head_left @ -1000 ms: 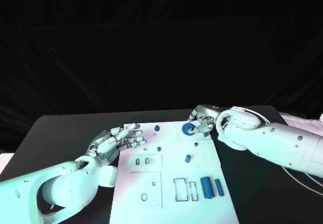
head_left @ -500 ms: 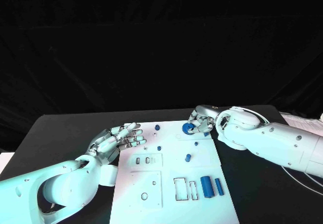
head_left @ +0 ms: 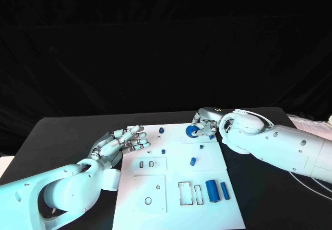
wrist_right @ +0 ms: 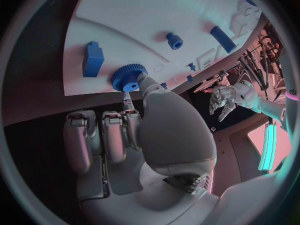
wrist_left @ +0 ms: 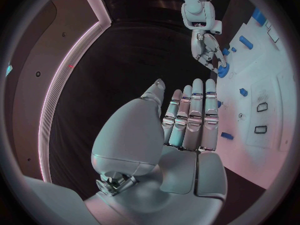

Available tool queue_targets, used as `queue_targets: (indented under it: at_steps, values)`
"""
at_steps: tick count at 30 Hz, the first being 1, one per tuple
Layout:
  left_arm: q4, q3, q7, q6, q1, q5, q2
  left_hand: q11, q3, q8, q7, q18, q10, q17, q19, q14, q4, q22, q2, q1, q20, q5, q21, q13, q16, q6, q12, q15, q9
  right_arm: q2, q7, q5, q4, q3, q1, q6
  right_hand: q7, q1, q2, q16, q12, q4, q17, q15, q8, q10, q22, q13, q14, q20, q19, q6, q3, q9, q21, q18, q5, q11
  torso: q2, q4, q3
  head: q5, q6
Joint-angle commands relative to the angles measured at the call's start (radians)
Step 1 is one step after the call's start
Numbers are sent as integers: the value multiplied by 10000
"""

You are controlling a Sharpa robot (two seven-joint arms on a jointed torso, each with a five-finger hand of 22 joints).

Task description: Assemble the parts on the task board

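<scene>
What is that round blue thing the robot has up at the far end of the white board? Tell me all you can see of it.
It is a small blue gear: a toothed wheel with a short round hub sticking out of one face, plastic by its look. The right hand holds it, fingertips on the hub and rim. It sits at the far edge of the task board, near the right corner. Whether it touches the board or hangs just above it, I cannot tell.

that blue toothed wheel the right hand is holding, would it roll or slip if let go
The blue gear looks round with a toothed rim, so on edge it would probably roll; flat, likely stay. The teeth should aid grip. The right hand holds it over the task board.
</scene>
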Motion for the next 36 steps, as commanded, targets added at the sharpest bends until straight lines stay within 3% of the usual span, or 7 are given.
queue_targets:
  at_steps: [1,6,14,18,27,36]
  values:
    - [14,7,30,226,9,7,13,90,19,-51,47,124,2,17,9,6,-62,-17,62,-14,40,50,-50,7,-67,-13,-63,42,-8,17,-175,-1059,69,-55,-104,155,3,75,-81,41,69,-45,2004,-29,57,608,2146,1845,951,-5,694,103,90,30,63,-176,-46,-75,-2,5,-1,-1,-11]
    - [11,7,29,231,9,7,13,90,19,-51,47,124,2,17,9,6,-62,-17,62,-14,40,50,-50,7,-67,-13,-63,42,-8,-2,-181,-1240,256,-58,-138,-273,-60,65,3,56,160,-116,2039,-70,115,653,2247,1919,958,-31,763,317,357,54,100,-200,161,-128,-7,11,-3,0,-3]
    - [-2,7,32,235,8,7,18,90,19,-51,47,124,2,17,9,6,-62,-17,62,-14,40,50,-50,7,-67,-13,-63,42,-8,43,-353,-1687,811,-51,-129,-1480,-148,-124,130,52,148,-130,2031,-131,139,660,2309,1929,956,-85,806,527,686,83,123,-215,386,-204,-4,16,-8,42,40]
    - [-13,6,33,236,8,7,29,90,19,-51,47,124,2,17,9,6,-62,-17,62,-14,40,50,-50,7,-67,-13,-63,42,-8,183,-390,-1913,1077,-50,-109,-1768,-161,-128,128,61,178,-172,2052,-145,138,675,2393,1952,961,-99,864,557,752,88,154,-235,410,-217,1,24,-9,55,57]
    - [-8,6,35,240,8,7,38,88,34,-63,46,126,6,28,16,12,-82,-22,84,0,41,51,-65,9,-82,-7,-73,41,-7,777,-396,-2233,1219,-80,-94,-1849,-166,-202,114,81,236,-184,2097,-156,128,701,2478,1994,970,-114,923,586,803,92,185,-257,413,-222,3,11,-15,105,35]
    - [-3,7,33,253,8,7,50,88,34,-63,46,126,6,28,16,12,-82,-22,84,0,41,51,-65,9,-82,-7,-73,41,-7,1484,-494,-2434,878,-264,-157,-1758,-183,-274,91,85,274,-212,2106,-167,126,721,2544,2024,973,-128,968,635,852,100,209,-273,378,-236,8,25,-5,151,-11]
